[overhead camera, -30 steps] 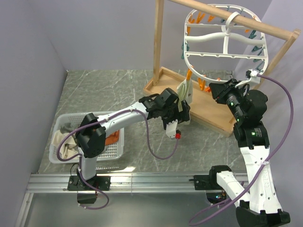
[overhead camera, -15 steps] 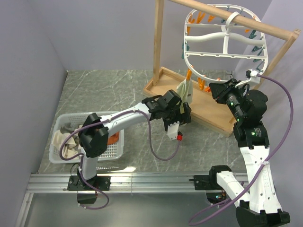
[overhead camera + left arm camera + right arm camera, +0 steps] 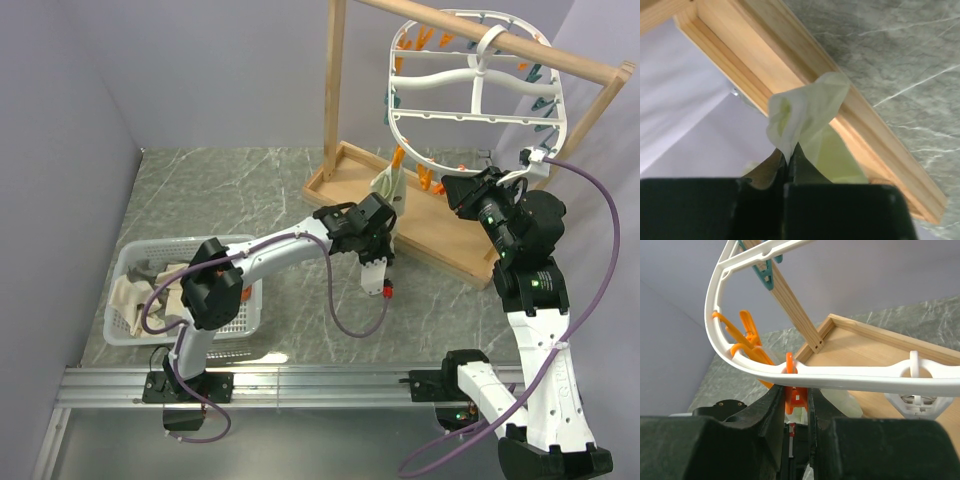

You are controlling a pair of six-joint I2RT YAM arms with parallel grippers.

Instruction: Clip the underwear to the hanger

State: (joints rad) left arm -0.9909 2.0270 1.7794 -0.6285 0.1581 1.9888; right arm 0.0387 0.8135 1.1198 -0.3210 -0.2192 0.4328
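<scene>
The underwear (image 3: 388,186), pale cream-yellow, hangs bunched below the lower rim of the white oval hanger (image 3: 560,100), over the wooden base. My left gripper (image 3: 388,215) is shut on a fold of the underwear (image 3: 805,107), the fabric pinched right at the left gripper's (image 3: 788,152) tips. My right gripper (image 3: 452,186) sits just under the hanger rim (image 3: 840,374). The right gripper (image 3: 797,395) is shut on an orange clothespin (image 3: 796,399) hanging from that rim. Whether the underwear is held by any pin is hidden.
The hanger hangs from a wooden frame stand (image 3: 440,235) with an upright post (image 3: 334,90) at the left. More orange and teal pins (image 3: 762,270) line the rim. A white basket (image 3: 180,243) with cloths stands at the near left.
My left gripper has gone from open to shut on the underwear, and its arm has shifted right toward the stand. The right arm has not moved.
</scene>
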